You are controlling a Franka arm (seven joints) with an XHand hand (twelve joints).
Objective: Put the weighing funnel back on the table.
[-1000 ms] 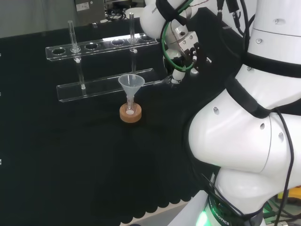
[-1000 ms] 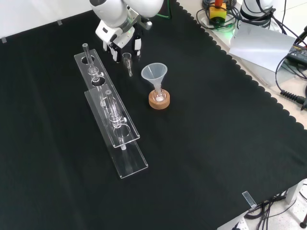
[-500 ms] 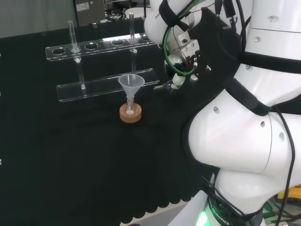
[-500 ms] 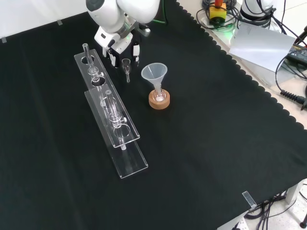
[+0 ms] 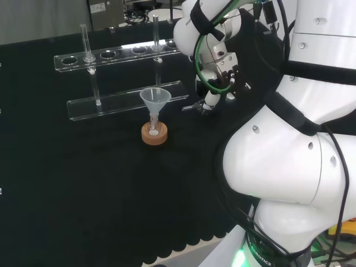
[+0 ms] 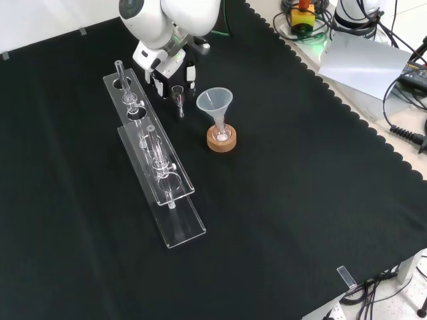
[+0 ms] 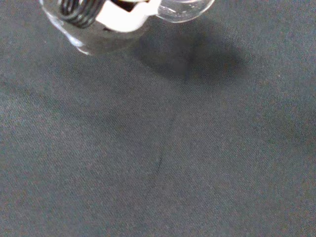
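Hand (image 6: 163, 61) is low over the black cloth (image 6: 287, 200), coming in from the top of the front view; fingers are curled in and pinching the weighing funnel (image 6: 177, 93), so it's in the hand and not lying on the table; in the front view the little clear piece hangs stem-down between the dark fingertips (image 6: 191, 73), with its tip close to the cloth, but I honestly can't tell if it touches.

In the head view the hand (image 5: 214, 69) sits just left of the big white arm links, and the weighing funnel (image 5: 192, 106) pokes out leftward from the fingertips, near the right end of the clear rack (image 5: 122, 101); the rack has a couple of tubes (image 5: 84, 40) standing in it.

The big funnel (image 6: 214, 101) stands mouth up with its stem in a small flask (image 6: 221, 133) on a cork ring (image 6: 221, 142), just to the right of the hand in the front view and not touching it.

The wrist view has a white bit of the hand (image 7: 121, 15) and a clear glass edge of the weighing funnel (image 7: 185, 6) over the cloth, with a dark shadow under them.
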